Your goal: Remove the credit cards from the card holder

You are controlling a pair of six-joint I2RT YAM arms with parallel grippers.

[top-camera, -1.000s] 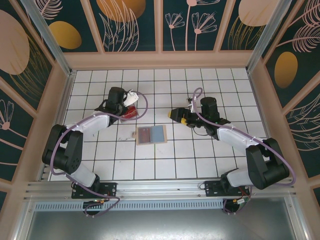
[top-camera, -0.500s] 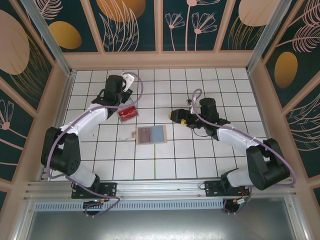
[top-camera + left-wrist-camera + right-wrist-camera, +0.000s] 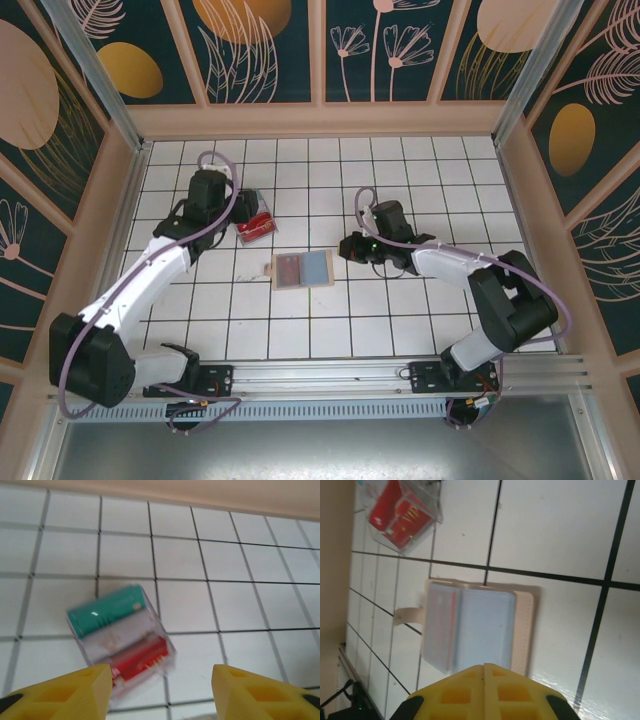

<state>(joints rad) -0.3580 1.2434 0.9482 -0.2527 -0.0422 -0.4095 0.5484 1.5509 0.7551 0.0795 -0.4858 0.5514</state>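
Note:
The tan card holder (image 3: 302, 269) lies open and flat mid-table, blue-grey panels up (image 3: 482, 630); something reddish shows in its left pocket. The teal card (image 3: 107, 611) and red card (image 3: 142, 661) lie together on the tiles, left of and behind the holder, with a pale clear layer over them (image 3: 257, 227). My left gripper (image 3: 240, 204) hangs over them, open with nothing between its yellow fingers (image 3: 80, 692); its tips straddle the red card's end (image 3: 160, 692). My right gripper (image 3: 347, 246) is shut and empty (image 3: 484, 675), just right of the holder's edge.
The white tiled table (image 3: 400, 320) is walled in by tan panels on three sides. A small tan strap (image 3: 407, 616) sticks out of the holder's left side. Open tiles lie in front of the holder and to the right.
The left gripper let go of the cards, rose, and has turned; the cards stay on the tiles. The right gripper has come down and shut.

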